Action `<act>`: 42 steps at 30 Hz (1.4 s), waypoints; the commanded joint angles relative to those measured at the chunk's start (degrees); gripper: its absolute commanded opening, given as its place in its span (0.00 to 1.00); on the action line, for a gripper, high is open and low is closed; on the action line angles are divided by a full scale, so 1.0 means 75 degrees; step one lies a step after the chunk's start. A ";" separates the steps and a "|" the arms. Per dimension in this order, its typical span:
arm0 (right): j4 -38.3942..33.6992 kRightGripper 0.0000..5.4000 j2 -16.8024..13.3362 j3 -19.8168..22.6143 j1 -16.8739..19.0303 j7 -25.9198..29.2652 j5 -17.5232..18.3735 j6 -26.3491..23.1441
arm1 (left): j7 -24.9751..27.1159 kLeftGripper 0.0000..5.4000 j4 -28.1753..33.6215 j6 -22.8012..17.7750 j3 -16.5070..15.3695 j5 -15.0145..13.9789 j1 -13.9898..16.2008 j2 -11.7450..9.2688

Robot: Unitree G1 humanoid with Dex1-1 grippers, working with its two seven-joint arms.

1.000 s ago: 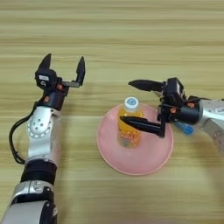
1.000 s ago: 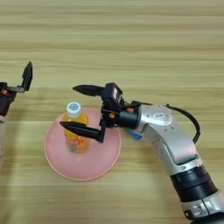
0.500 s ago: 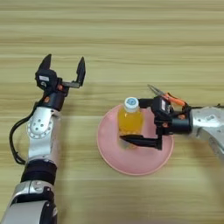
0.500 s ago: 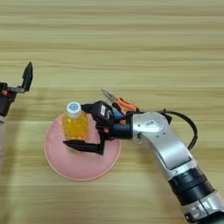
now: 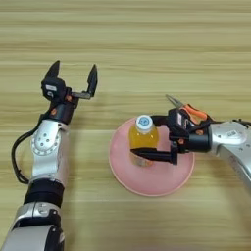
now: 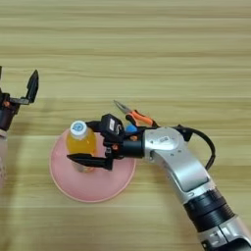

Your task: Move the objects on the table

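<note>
Far left we see the left hand (image 5: 72,79) raised over bare wood, its two black fingers spread wide apart, gripping nothing, well away from everything else. Its silver forearm runs down toward the bottom-left corner with a black cable looping beside it.

Moving right, we reach the round pink plate (image 5: 147,180) lying flat on the surface (image 5: 127,39). It holds one thing only: the small orange-juice bottle (image 5: 142,142), standing upright in the plate's left-rear part, white cap on top, orange liquid showing through.

The right hand (image 5: 153,137) comes in from the right over the plate, fingers pointing left toward the bottle. We see one black finger running along the near side of the bottle low down, the other passing by the cap on the far side, so the fingers sit around the bottle on both sides. They are parted and bracket it; we cannot tell if they actually press on it.

Just behind the right wrist, off the plate's rear-right rim, lie the orange-handled pliers (image 5: 190,109), metal tips pointing up-left, handles partly hidden by the wrist. In the right eye view a bit of the small blue-and-white tube (image 6: 130,129) shows between the pliers and the wrist, mostly covered.

The right arm's silver forearm leaves toward the right edge.
</note>
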State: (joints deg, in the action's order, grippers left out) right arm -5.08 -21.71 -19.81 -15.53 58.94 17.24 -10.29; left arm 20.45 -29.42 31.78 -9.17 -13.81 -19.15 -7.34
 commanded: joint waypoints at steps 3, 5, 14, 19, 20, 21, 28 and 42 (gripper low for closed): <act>-0.0090 0.66 0.0060 0.0254 -0.0154 -0.0079 0.0088 0.0052 | 0.0150 1.00 0.0206 0.0034 0.0052 -0.0034 -0.0009 -0.0012; -0.0166 0.66 0.0036 0.0350 -0.0180 -0.0050 0.0188 0.0000 | 0.0253 1.00 0.0330 -0.0033 0.0054 -0.0169 0.0021 0.0024; -0.0453 0.66 -0.0212 0.1213 -0.0543 -0.0137 0.0670 -0.0387 | 0.1362 1.00 0.1463 -0.0523 0.0379 -0.0973 0.0348 -0.0008; -0.0457 0.66 -0.0296 0.1630 -0.0713 -0.0301 0.0917 -0.0785 | 0.2329 1.00 0.2262 -0.0957 0.0712 -0.1392 0.0601 -0.0260; -0.0465 0.66 -0.0305 0.1694 -0.0739 -0.0344 0.0929 -0.0853 | 0.2524 1.00 0.2402 -0.1116 0.0743 -0.1532 0.0651 -0.0328; -0.0469 0.66 -0.0317 0.1744 -0.0764 -0.0376 0.0940 -0.0911 | 0.2709 1.00 0.2528 -0.1254 0.0776 -0.1632 0.0694 -0.0405; -0.0624 0.66 -0.0500 0.1983 -0.0839 -0.0413 0.1072 -0.1188 | 0.4423 1.00 0.3562 -0.2443 0.1368 -0.2196 0.1214 -0.1121; -0.1135 0.66 -0.0626 0.2215 -0.1113 -0.0567 0.1425 -0.1783 | 0.5567 1.00 0.3965 -0.2725 0.2294 -0.1541 0.1365 -0.1628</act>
State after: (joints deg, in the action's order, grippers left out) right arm -11.30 -26.08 -4.02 -21.86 55.19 26.19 -22.68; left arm 61.68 -0.35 11.72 7.16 -26.84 -8.59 -19.14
